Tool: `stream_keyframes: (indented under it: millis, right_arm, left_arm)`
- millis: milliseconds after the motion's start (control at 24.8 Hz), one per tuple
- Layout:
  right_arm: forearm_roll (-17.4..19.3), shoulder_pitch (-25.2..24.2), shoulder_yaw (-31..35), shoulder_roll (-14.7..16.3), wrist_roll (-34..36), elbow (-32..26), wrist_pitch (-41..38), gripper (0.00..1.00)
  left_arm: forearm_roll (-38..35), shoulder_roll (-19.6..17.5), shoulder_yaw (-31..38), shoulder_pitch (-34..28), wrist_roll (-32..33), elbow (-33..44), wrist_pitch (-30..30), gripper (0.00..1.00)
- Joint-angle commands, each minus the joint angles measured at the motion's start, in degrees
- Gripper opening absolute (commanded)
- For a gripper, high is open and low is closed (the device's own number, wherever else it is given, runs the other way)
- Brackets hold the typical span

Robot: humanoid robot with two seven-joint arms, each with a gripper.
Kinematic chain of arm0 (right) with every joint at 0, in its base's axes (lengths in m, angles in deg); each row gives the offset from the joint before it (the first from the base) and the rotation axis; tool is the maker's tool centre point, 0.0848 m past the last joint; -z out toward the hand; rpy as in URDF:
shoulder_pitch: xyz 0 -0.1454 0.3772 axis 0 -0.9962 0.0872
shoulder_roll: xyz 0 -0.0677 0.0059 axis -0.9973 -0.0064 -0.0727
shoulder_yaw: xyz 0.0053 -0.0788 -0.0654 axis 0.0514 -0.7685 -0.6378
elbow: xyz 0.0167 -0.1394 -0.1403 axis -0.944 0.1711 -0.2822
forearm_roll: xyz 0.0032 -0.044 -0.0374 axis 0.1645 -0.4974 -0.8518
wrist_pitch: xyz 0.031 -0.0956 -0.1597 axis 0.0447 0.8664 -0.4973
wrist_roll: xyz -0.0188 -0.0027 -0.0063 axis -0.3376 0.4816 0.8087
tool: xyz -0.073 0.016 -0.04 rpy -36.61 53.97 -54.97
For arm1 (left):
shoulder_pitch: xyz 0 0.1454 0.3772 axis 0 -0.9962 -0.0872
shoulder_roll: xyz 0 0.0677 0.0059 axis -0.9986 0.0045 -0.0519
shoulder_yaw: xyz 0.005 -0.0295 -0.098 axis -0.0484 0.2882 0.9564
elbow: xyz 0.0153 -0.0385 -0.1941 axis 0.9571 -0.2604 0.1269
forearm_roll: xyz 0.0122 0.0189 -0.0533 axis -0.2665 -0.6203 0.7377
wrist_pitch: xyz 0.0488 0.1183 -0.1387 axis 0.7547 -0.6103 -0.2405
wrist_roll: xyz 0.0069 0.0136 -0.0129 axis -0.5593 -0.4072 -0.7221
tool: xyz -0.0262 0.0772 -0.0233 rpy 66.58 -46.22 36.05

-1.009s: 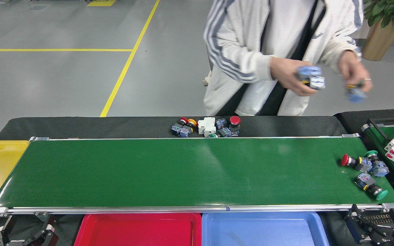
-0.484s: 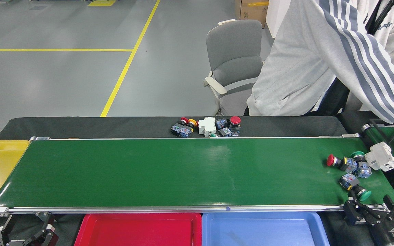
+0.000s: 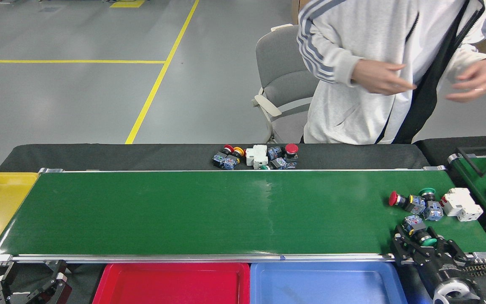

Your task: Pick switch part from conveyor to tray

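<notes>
My right gripper [image 3: 421, 246] is closing around the green switch [image 3: 420, 233] at the conveyor's [image 3: 209, 211] near right edge. My left gripper [image 3: 28, 287] stays low, its fingers open. The blue tray [image 3: 327, 285] lies just below for the drop.

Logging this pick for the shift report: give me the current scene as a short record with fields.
conveyor: four parts at right end
nearest part: green-capped switch, between right gripper fingers
others: red-capped switch, white block
trays: red tray, blue tray, no parts visible
left gripper: idle, low left
person: behind conveyor
</notes>
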Motion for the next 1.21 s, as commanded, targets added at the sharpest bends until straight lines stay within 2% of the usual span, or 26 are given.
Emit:
stream_keyframes:
  millis: [0,121,161,202,323,363,444,484,525,565,606,686,888,1009,1050,1171]
  right_arm:
    - [0.2,0.8,0.1,0.0,0.6,-1.2,-3.1,0.03]
    - [1.1,0.7,0.1,-0.5,2.3,-4.2,-10.9,0.01]
    - [1.7,0.6,0.0,-0.9,4.7,-6.3,-16.1,0.01]
    - [1.8,0.4,-0.4,-2.0,6.2,-8.8,-22.9,0.01]
    - [1.6,0.5,-5.3,-6.3,6.5,-13.0,-36.5,0.01]
    - [1.4,0.7,-7.3,-6.9,6.5,-13.2,-36.5,0.01]
    - [-0.6,2.8,-15.4,-8.4,6.1,-13.1,-36.5,0.11]
    - [-3.0,4.1,-19.9,-9.3,6.1,-12.5,-36.5,0.29]
    - [-5.5,5.0,-23.5,-10.8,6.1,-11.0,-36.5,0.59]
    - [-6.4,5.5,-25.5,-12.4,6.3,-9.7,-36.5,0.96]
    - [-6.4,5.7,-26.8,-13.8,6.3,-8.4,-36.3,1.0]
    - [-6.7,5.6,-28.6,-15.3,6.3,-7.6,-36.3,1.0]
    - [-6.3,4.3,-28.7,-15.2,6.3,-8.4,-33.6,1.0]
    - [-6.1,-3.0,-17.0,-14.1,6.6,-14.2,-25.8,1.0]
    - [-6.1,-8.4,-10.4,-15.0,6.6,-17.8,-20.4,1.0]
    - [-6.1,-17.1,-3.2,-18.8,10.2,-22.2,-8.0,1.0]
  left_arm:
    - [-0.1,-0.7,0.4,0.4,-0.5,0.5,-0.1,1.0]
    - [-0.1,-0.7,0.4,0.3,-0.5,0.5,-0.1,1.0]
    - [-0.1,-0.6,0.5,0.3,-0.5,0.5,-0.1,1.0]
    - [-0.1,-0.6,0.5,0.4,-0.5,0.5,-0.1,1.0]
    - [-0.1,-0.7,0.6,0.3,-0.5,0.5,0.0,1.0]
    - [-0.1,-0.7,0.6,0.3,-0.5,0.5,0.0,1.0]
    - [-0.1,-0.7,0.3,0.3,-0.5,0.6,0.0,1.0]
    - [-0.1,-0.7,0.2,0.2,-0.5,0.7,0.0,1.0]
    - [-0.1,-0.7,0.2,0.2,-0.5,0.7,0.0,1.0]
    - [-0.1,-0.7,0.2,0.2,-0.5,0.6,0.0,1.0]
    - [-0.2,-0.8,0.1,0.2,-0.5,0.6,0.0,1.0]
    - [-0.5,-0.7,0.1,0.1,-0.5,0.7,0.1,1.0]
    - [-0.5,-0.5,0.1,-0.2,-0.5,0.9,0.1,1.0]
    - [-0.5,-0.6,0.2,-0.5,-0.5,0.7,0.1,1.0]
    - [-0.5,-0.7,0.1,-0.5,-0.5,0.8,0.2,1.0]
    - [-0.5,-1.0,0.0,-0.7,-0.5,1.0,0.8,1.0]
